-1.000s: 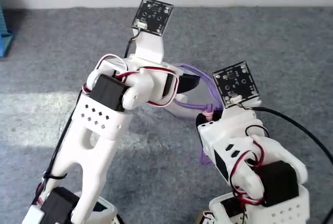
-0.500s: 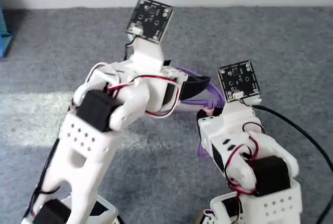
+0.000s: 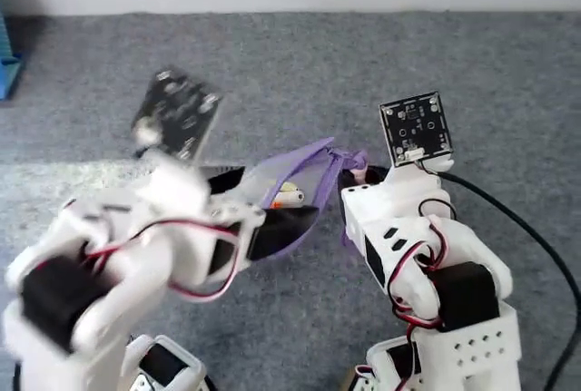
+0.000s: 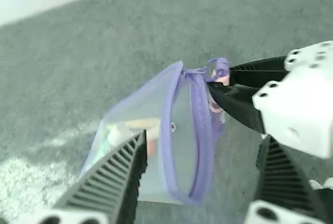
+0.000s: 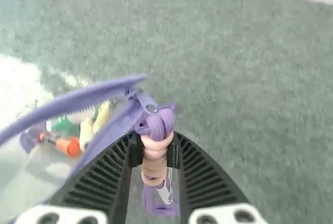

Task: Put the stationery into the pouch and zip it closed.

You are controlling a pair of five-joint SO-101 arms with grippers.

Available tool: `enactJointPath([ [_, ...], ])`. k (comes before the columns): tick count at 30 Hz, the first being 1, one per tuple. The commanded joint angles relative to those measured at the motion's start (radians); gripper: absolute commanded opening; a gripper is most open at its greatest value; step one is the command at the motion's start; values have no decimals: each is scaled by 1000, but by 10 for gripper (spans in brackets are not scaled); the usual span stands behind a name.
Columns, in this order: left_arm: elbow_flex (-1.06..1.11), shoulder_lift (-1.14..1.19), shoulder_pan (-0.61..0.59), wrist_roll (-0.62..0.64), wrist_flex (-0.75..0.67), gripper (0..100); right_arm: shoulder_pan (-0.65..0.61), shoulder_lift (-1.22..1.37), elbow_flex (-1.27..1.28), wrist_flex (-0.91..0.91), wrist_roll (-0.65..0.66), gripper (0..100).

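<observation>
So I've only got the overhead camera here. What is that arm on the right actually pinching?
Observer: Its own wrist camera shows the right gripper shut on the zip pull, a knotted purple cord at the end of the zip.
Visitor: And the other arm, has it got hold of the bag?
Observer: No. In its wrist view the left gripper is open, fingers spread wide, and the pouch lies beyond them, ungripped.
Visitor: Anything in there besides that orange bit?
Observer: Yes, the right wrist view shows a green piece beside the orange-capped item, seen through the open mouth.
</observation>
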Motion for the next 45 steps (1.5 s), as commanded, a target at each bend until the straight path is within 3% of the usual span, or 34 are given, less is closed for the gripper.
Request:
enactJointPath([
  [1,47,-101,2,-12,20,327,7,2,-15,-81,-5,8],
  [13,447,-281,2,-11,9,327,5,44,-104,-203,72,7],
  [17,573,-285,-18,-6,-109,327,-12,73,-166,-180,75,7],
  [25,740,-278,-328,-63,-620,327,-44,71,-293,163,75,7],
  [30,835,-193,-298,-44,-982,320,-48,71,-341,309,75,7],
  [34,765,12,-258,31,-1162,261,-48,71,-374,397,75,7],
  [39,593,219,-158,61,-1180,227,-41,71,-405,437,123,7],
  [45,499,201,-104,60,-994,227,82,76,-422,424,215,7],
])
